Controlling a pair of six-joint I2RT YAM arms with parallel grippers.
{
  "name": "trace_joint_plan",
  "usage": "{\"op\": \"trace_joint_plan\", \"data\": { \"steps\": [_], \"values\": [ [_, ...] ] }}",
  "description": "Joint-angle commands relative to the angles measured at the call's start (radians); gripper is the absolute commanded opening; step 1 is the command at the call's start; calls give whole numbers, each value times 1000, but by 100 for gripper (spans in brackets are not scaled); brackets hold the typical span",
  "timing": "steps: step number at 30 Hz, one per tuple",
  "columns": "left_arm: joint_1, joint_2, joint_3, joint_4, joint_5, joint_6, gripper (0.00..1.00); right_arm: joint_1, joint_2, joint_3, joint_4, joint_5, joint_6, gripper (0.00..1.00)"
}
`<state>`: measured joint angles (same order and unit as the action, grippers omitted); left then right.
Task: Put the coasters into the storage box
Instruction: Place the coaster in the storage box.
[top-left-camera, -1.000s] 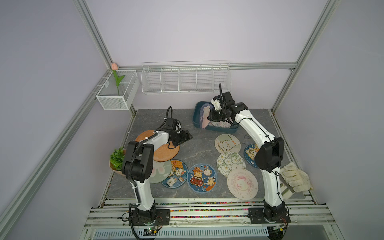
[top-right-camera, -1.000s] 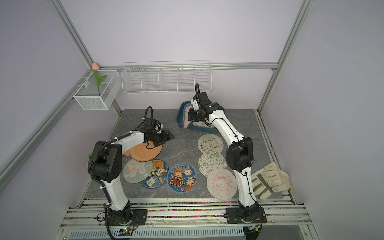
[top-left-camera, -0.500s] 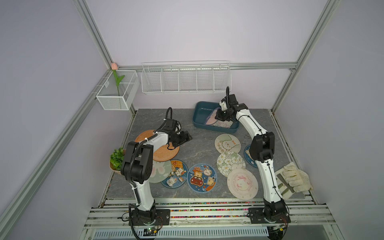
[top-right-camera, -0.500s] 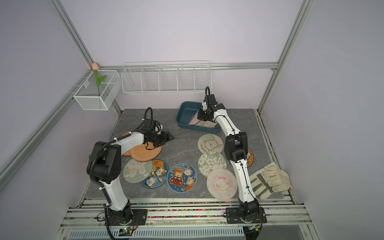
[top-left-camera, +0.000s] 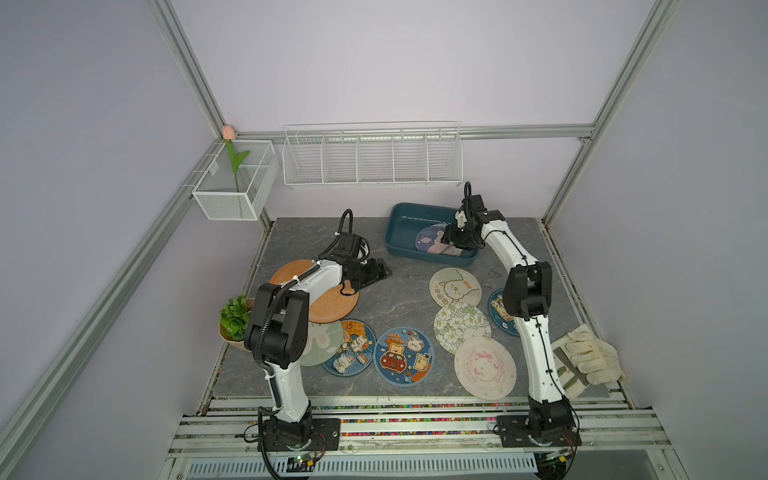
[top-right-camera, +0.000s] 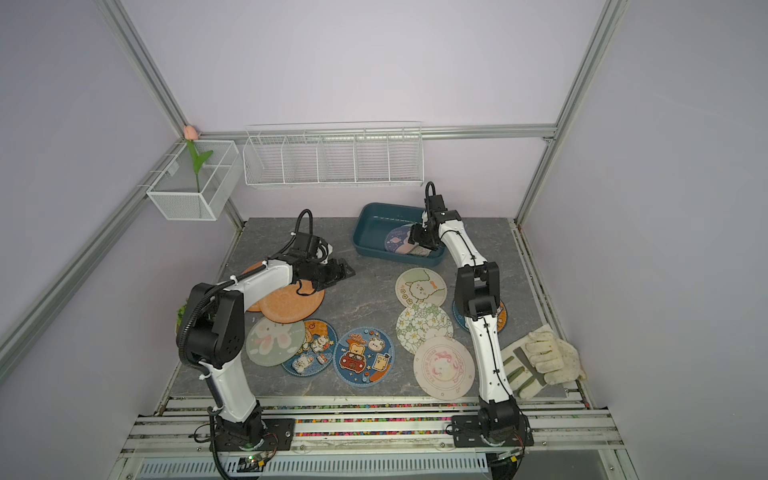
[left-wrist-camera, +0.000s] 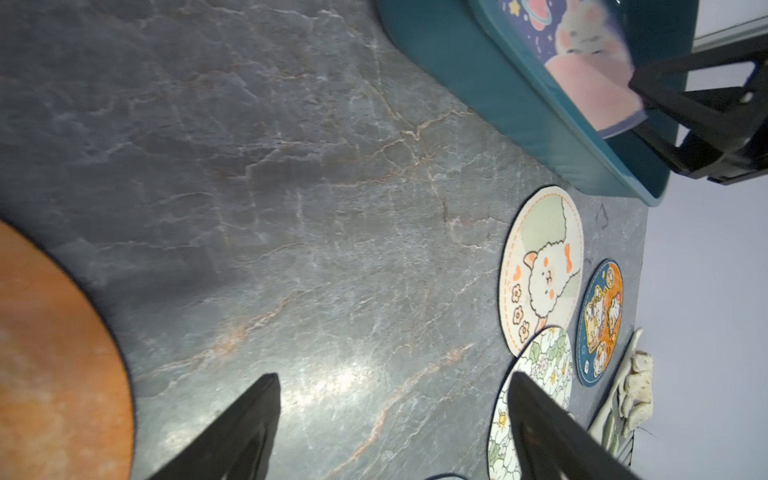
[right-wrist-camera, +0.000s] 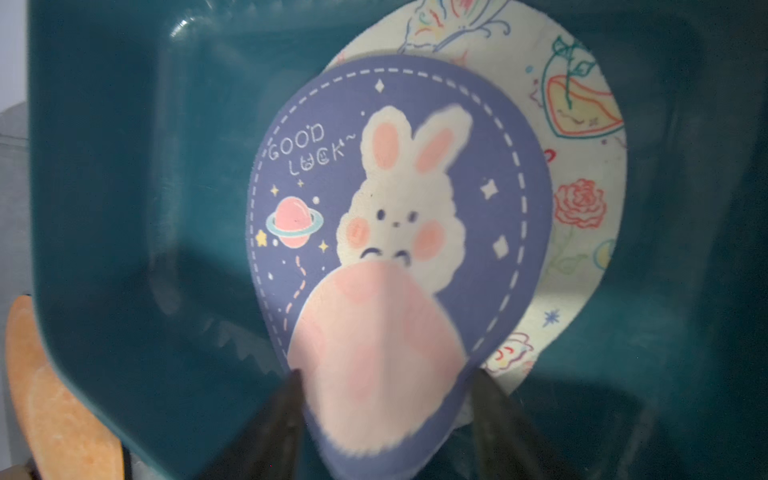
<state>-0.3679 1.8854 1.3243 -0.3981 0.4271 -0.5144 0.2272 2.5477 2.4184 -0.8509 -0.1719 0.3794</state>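
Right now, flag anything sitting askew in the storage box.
The purple bunny coaster is not flat: its edge curls up inside the open right gripper; the rest overlaps a cream coaster in the storage box.

I work in a lab test cell: bare lilac walls (top-left-camera: 374, 62), aluminium frame (top-left-camera: 198, 79), slate-look tabletop (top-left-camera: 399, 291), and metal rails (top-left-camera: 415, 432) along its front.
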Motion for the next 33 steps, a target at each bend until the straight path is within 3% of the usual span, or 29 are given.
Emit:
{"op": "trace_joint_plan", "data": {
  "steps": [1, 13, 24, 33],
  "values": [
    [-32, 24, 54, -29, -14, 10, 86, 5, -82, -41, -19, 43, -47, 86],
    [-144, 65, 116, -18, -45, -16, 86, 5, -347, -313, 4, -15, -82, 100],
    [-266, 148, 209, -2, -129, -79, 78, -16, -614, -640, -29, -123, -151, 99],
    [-331, 260, 334, -39, -180, -110, 70, -111, -755, -878, -29, -165, -198, 99]
  ]
}}
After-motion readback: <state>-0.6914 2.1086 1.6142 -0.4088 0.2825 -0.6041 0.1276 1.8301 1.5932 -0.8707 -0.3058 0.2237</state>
